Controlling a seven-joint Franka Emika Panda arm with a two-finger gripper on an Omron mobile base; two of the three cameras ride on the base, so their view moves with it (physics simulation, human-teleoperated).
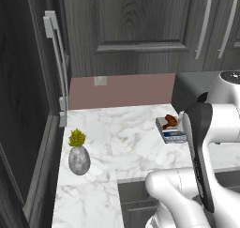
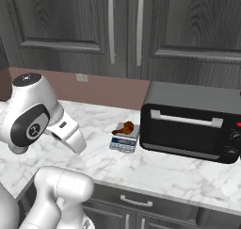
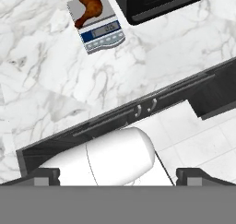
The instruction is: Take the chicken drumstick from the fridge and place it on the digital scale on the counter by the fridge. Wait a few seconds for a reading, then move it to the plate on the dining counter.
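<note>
Hand view looks down on the marble tabletop [image 3: 50, 89], with the black toaster oven [image 3: 156, 2] at the top edge. The digital scale [image 3: 102, 33] sits just beside the oven, and the chicken drumstick [image 3: 90, 6] lies on its platform, long axis slanting from thick end to bone. The pincer [image 3: 118, 174] hangs well apart, back off the tabletop edge, jaws spread wide and empty; the drumstick lies ahead of it and to one side.
</note>
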